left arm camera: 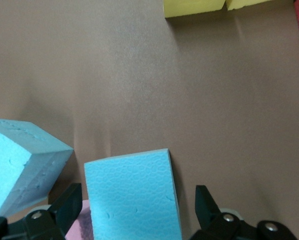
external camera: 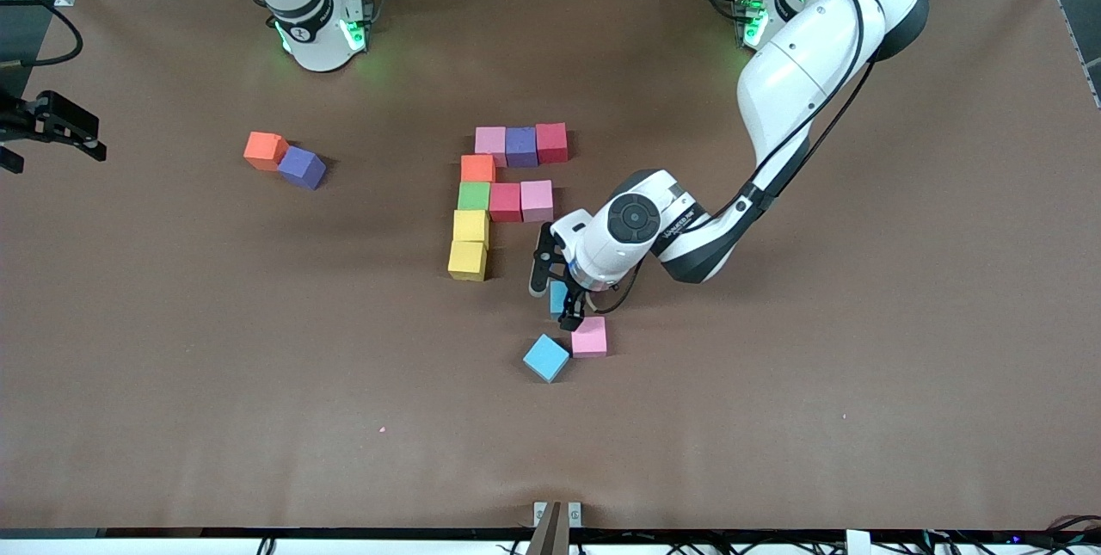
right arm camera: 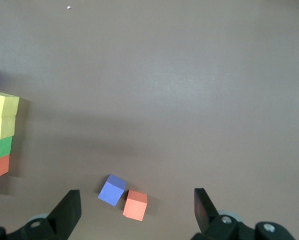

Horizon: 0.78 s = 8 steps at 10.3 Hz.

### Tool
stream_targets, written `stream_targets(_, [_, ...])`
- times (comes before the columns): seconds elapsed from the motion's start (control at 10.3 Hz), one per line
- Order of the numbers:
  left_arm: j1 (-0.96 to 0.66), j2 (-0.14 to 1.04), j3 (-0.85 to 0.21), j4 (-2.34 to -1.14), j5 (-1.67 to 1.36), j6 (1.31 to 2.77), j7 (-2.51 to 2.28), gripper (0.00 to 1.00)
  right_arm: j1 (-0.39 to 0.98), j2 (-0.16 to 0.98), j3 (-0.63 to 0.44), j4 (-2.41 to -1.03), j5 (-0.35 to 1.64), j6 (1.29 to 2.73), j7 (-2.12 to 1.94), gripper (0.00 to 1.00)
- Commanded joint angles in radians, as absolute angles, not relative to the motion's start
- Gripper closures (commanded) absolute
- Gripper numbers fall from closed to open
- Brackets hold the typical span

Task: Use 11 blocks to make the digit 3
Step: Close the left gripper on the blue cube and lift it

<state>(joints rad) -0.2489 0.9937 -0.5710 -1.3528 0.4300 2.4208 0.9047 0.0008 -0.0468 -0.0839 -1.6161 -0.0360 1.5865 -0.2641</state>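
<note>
the left gripper (external camera: 557, 295) is low over the table (external camera: 774, 417), its two black fingers (left arm camera: 65, 206) spread wide to either side of a sky blue block (external camera: 557, 297) that stands between them; there is a gap on each side, so the block is straddled but not squeezed. on the clock face of the front view, a pink block (external camera: 589, 336) sits just beside that gripper at about five o'clock, and a second sky blue block (external camera: 546, 357), turned at an angle, lies at about seven o'clock, its corner close to the pink one.

up at about eleven o'clock from the gripper stands the part-built figure. its top row runs pink (external camera: 490, 140), purple (external camera: 521, 146), red (external camera: 551, 142). a column drops from under the pink end: orange (external camera: 477, 168), green (external camera: 473, 195), then two yellow blocks (external camera: 469, 243), one nearer the front camera than the other. a red block (external camera: 505, 201) and a pink block (external camera: 536, 200) branch off beside the green one as a middle row.

well apart, toward the right arm's end of the table at about ten o'clock, an orange block (external camera: 264, 150) and a purple block (external camera: 301, 167) lie touching at a corner.

the right gripper (right arm camera: 137, 212) waits high above the table, fingers wide apart and empty; the front view shows it at the frame's edge (external camera: 52, 129).
</note>
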Motion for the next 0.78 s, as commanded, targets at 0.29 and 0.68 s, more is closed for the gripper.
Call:
stream_targets(0.29, [-0.253, 0.983, -0.563, -1.37, 0.4, 2.414, 0.899, 0.0, 0.005, -0.038, -0.087, -1.598, -0.034, 1.58, -0.278, 0.0])
stream_targets(0.68, [-0.25, 0.979, -0.563, -1.367, 0.408, 2.414, 0.894, 0.28, 0.003, -0.04, -0.089, -1.598, -0.034, 1.58, -0.278, 0.0])
